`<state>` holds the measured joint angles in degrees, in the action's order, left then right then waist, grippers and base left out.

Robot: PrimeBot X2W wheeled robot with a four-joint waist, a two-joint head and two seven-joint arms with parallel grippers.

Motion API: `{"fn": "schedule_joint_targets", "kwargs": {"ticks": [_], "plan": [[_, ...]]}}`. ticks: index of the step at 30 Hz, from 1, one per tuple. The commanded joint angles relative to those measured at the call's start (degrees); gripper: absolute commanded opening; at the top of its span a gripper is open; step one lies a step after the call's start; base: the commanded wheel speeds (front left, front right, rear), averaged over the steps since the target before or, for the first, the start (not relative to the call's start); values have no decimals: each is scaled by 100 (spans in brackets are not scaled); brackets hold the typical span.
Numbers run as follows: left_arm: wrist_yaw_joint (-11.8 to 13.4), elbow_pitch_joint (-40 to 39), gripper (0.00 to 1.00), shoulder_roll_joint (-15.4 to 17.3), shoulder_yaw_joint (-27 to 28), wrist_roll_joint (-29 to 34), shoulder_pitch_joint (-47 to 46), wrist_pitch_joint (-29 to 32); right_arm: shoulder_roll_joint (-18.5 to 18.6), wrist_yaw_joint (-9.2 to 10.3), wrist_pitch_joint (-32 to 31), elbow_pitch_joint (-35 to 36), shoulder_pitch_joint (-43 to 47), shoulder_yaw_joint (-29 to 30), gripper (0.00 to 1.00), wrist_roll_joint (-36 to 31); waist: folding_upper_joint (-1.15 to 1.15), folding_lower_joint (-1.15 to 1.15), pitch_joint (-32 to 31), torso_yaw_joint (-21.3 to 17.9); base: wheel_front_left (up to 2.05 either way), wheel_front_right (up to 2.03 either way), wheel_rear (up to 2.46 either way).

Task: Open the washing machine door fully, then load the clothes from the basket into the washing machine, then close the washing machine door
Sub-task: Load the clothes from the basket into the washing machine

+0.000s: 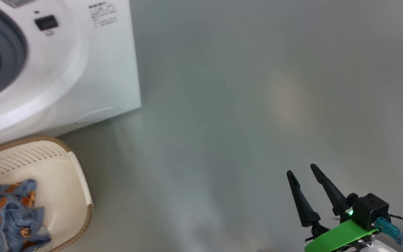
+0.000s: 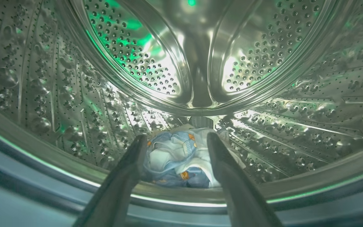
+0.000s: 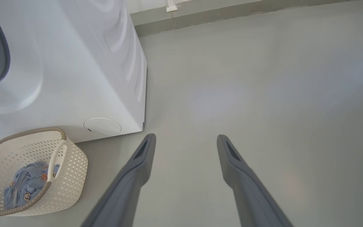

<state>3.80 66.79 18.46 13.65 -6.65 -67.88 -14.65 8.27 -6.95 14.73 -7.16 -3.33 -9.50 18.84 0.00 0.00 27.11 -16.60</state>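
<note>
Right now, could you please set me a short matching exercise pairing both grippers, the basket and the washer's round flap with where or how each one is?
1. left gripper
2. right gripper
3. basket
4. round flap

A. low on the washing machine front
B. open, over bare floor
C. open, pointing into the drum at clothes
D. on the floor, holding a blue garment

Pairs: 1-C, 2-B, 3-D, 4-A

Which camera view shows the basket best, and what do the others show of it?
The right wrist view: the basket appears nearly whole, with rim, perforated side and one white handle. The head view cuts it at the picture's lower left corner. The left wrist view looks into the drum instead.
</note>
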Motion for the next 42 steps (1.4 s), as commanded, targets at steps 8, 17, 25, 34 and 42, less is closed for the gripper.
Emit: {"fn": "schedule_joint_targets", "kwargs": {"ticks": [8,17,25,34,42], "plan": [[-2,-741,100,-221,71,-121,792,-34,146,-54,27,31,17,-145,100,65,0,0,-576,407,0,0,0],[-201,-1314,100,-676,130,-236,1455,-34,211,-54,27,-11,-101,-71,100,10,0,0,-893,759,0,0,0],[-501,-2060,100,-1009,72,-157,2310,-34,191,-54,27,-31,-112,-19,100,-31,0,0,-1257,978,0,0,0],[-711,-3347,100,-1264,125,-72,3693,-35,184,-54,27,-24,17,69,100,-82,0,0,-1746,1039,0,0,0],[-860,-4442,100,-1460,257,-120,5066,-35,188,-54,27,4,250,224,100,-153,0,0,-2159,1104,0,0,0]]}}
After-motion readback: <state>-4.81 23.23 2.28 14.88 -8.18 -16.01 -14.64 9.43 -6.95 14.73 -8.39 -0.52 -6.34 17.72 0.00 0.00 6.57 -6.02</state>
